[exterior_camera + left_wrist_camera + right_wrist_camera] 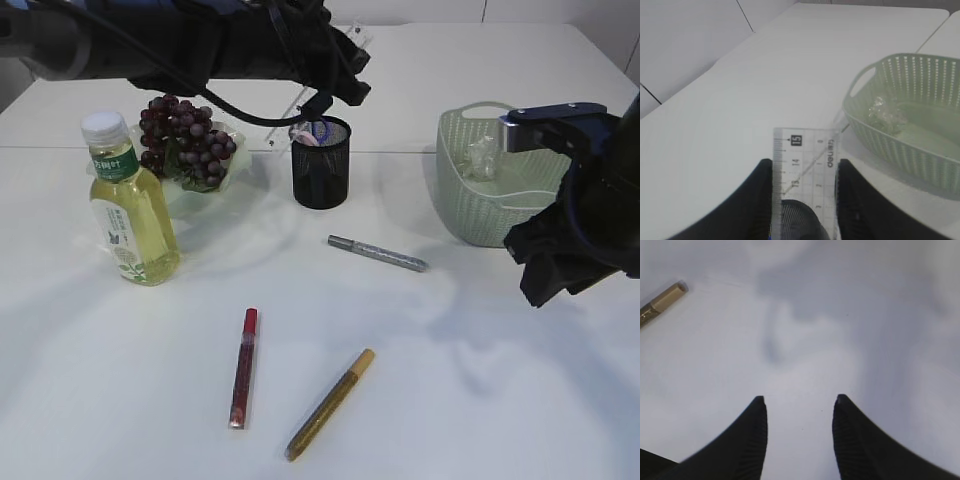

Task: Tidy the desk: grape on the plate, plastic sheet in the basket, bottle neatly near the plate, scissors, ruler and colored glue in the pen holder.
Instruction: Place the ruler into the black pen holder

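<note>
My left gripper [804,162] is shut on a clear ruler [805,150], holding it right above the black mesh pen holder [321,165]. Scissors handles [318,132] stick out of the holder. Purple grape [185,140] lies on the pale green plate [195,205], with the bottle [128,210] of yellow liquid standing beside it. Crumpled plastic sheet [482,155] sits in the green basket [500,200]. Silver [377,253], red [243,366] and gold [330,403] glue pens lie on the table. My right gripper [800,402] hovers open over bare table, empty.
The basket [910,150] stands at the right, close behind my right arm [585,230]. The gold pen's cap [660,302] shows at the upper left of the right wrist view. The table's far edge runs behind the plate and holder.
</note>
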